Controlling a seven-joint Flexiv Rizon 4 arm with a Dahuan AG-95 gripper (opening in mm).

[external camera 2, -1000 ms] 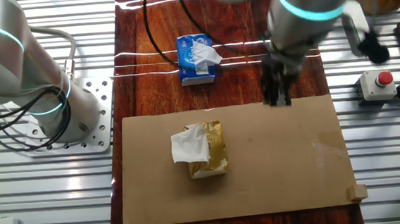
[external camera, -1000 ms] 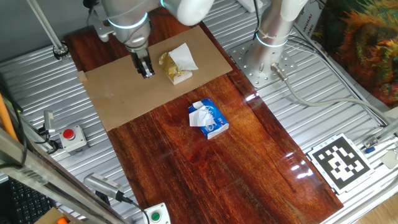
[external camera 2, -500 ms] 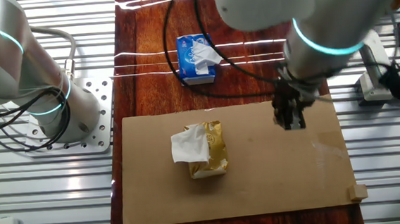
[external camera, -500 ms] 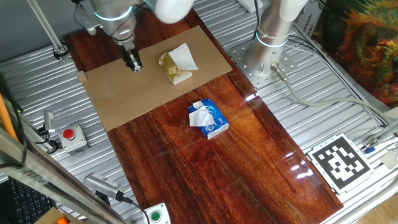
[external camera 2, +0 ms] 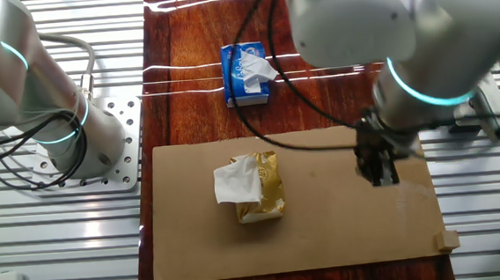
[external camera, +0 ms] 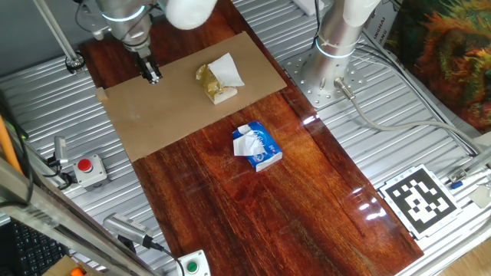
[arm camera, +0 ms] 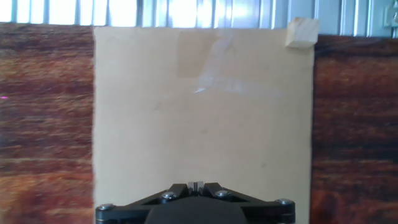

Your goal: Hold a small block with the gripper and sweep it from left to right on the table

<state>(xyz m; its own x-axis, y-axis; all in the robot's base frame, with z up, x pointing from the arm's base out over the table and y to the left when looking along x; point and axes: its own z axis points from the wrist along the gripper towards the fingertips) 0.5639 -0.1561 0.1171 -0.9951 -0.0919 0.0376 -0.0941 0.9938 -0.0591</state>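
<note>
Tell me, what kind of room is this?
Probably a robotics lab or test bench: a robot arm's gripper hangs over the table, framed by ribbed metal surround, with a red emergency button and a printed marker tag.

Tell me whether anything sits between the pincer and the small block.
Nothing visible does. The pincer hangs over bare cardboard sheet, and the small block sits at the sheet's corner, with only flat cardboard between them. The crumpled lump and blue packet lie off on the other side.
</note>
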